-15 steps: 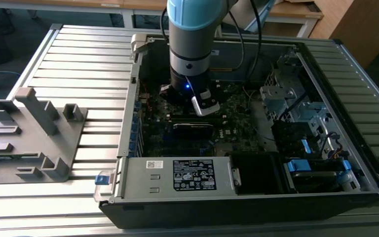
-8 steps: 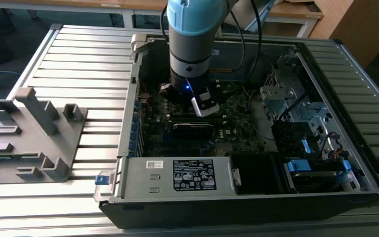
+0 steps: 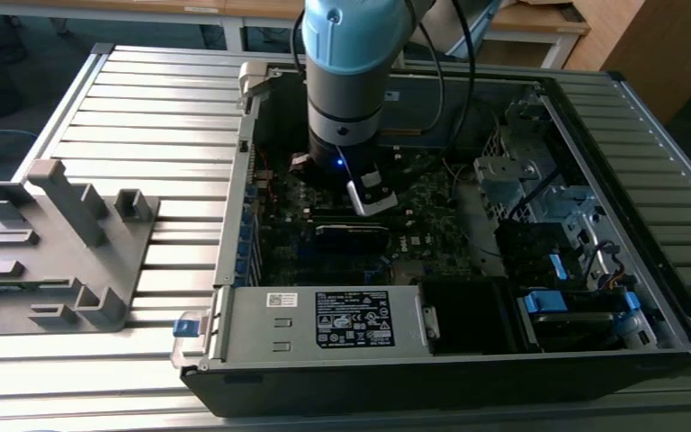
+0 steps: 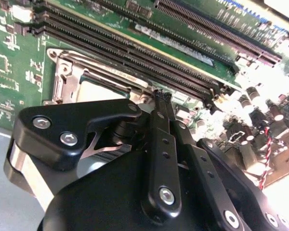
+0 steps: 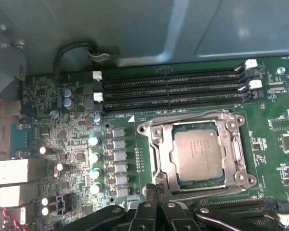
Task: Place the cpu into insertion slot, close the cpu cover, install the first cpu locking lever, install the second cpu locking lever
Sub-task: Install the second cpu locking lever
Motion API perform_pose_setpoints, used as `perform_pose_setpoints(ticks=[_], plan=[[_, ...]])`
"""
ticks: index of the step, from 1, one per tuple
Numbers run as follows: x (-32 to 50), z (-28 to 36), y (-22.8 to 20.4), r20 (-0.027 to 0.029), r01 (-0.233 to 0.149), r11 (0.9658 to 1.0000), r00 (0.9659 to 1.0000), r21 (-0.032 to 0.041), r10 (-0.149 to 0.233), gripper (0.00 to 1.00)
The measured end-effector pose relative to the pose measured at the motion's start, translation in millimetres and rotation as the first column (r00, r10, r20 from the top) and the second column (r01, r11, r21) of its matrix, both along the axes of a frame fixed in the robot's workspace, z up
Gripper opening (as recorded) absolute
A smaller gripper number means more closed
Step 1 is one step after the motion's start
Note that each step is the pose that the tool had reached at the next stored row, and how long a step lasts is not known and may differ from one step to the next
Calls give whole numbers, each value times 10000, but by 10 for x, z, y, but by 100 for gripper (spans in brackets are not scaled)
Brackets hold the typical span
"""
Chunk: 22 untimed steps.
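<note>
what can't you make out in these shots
- Near edge of the insertion slot: in the first wrist view, the gripper linkage covers it, so any lever there is hidden.
- The cpu: in the second wrist view, the gripper's black linkage hides most of it.
- The cpu cover: the frame's exact latch state is too fine to tell.
- Socket area in the exterior view: the arm stands in front of it inside the computer case.

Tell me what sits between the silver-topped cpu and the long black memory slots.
In the first wrist view, the silver metal cpu cover frame's edge, then bare green board, separates cpu from slots.
</note>
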<state>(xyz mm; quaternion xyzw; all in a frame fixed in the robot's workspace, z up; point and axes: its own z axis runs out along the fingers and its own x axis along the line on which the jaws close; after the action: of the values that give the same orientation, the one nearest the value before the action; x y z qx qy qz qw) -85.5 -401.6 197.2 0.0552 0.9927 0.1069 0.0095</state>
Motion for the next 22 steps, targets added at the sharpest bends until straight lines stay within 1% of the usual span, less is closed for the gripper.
perform_pose_setpoints(ticks=[1, 2, 5, 10, 15, 17, 22], plan=[[-4, -5, 0, 0, 0, 10000, 10000, 56, 0, 10], [-7, -10, 0, 0, 1, 10000, 10000, 95, -1, 10], [-19, -30, 1, 1, 2, 9999, 10000, 170, -2, 10], [-40, -49, -5, 1, 2, 9997, 10000, 231, -2, 10], [-44, -43, -7, 0, 1, 9997, 10000, 234, -1, 10], [-44, -5, -6, 1, 2, 9997, 10000, 237, -2, 10], [-44, 158, -6, 1, 2, 9997, 10000, 237, -2, 10]])
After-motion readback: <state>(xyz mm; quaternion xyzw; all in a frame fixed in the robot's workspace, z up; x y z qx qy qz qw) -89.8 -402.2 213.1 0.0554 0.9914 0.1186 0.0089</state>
